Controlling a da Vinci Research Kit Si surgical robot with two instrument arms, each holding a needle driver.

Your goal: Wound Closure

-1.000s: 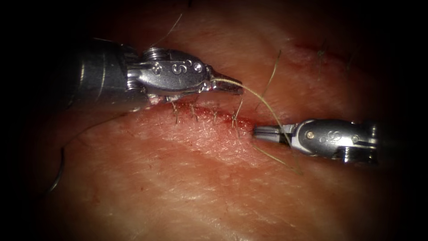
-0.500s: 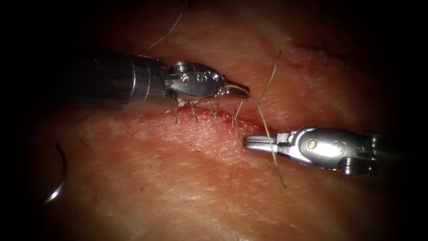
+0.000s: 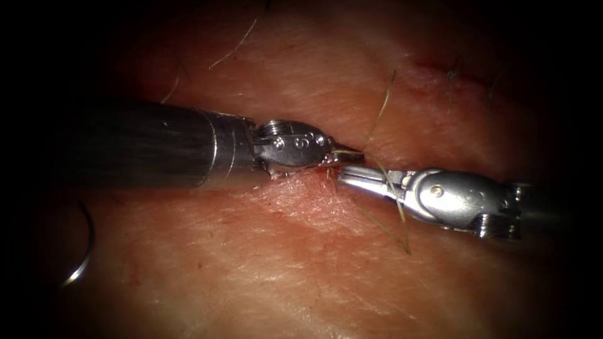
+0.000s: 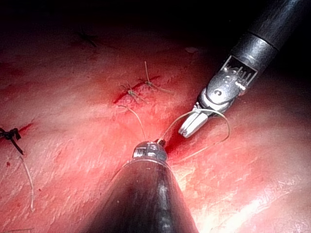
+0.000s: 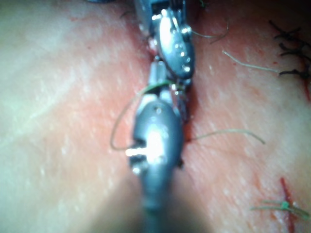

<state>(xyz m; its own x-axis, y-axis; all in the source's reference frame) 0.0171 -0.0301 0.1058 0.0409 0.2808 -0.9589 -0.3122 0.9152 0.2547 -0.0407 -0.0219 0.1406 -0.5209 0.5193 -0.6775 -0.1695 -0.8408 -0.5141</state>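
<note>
Needle (image 3: 81, 251) free (far left edge); left hand (image 3: 344, 154) grips thread (image 3: 383, 172).

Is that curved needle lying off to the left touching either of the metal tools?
Apart. The endoscope view shows the needle lying free on the tissue at far left, with bare tissue between it and the left tool and right tool.
</note>
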